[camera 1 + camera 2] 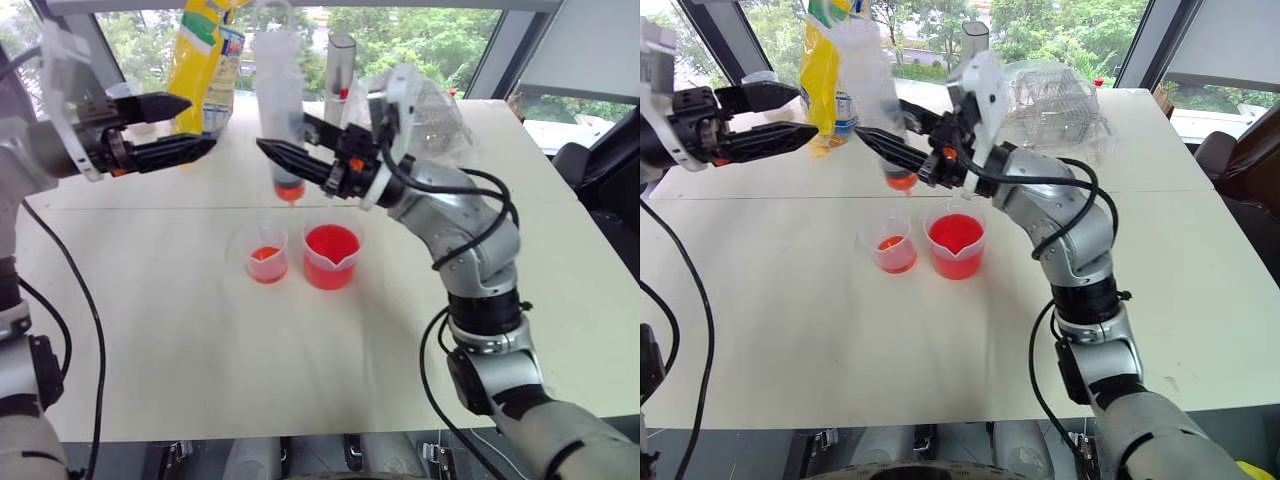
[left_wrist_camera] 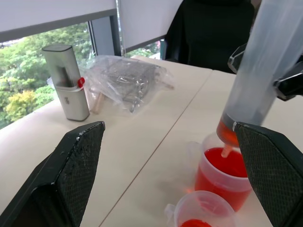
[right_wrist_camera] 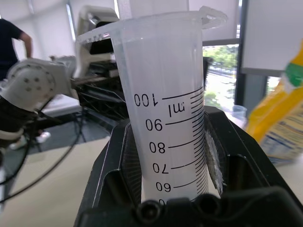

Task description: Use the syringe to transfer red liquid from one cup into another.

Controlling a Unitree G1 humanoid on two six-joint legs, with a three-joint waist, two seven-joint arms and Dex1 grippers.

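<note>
The white surface (image 1: 200, 340) ran wide under both arms, with windows and trees at its far edge and a dark chair off to the right. On its far part you had a yellow bag (image 1: 203, 60), a grey cylinder with a red mark (image 1: 340, 65) and a crumpled clear plastic bag (image 1: 1055, 100). Near the middle stood two cups side by side, the fuller cup (image 1: 331, 256) on the right and the small cup (image 1: 267, 251) on the left with only a little red liquid (image 1: 265, 254). Your right gripper (image 1: 300, 160) was clenched on the syringe (image 1: 280, 100), which stood upright, long axis vertical, its orange tip hanging above the two cups, apparently between them. Your left gripper (image 1: 175, 128) hung well to the left, fingers spread and empty, so the plunger's top was, by my reading, a reach to the right for it.
</note>
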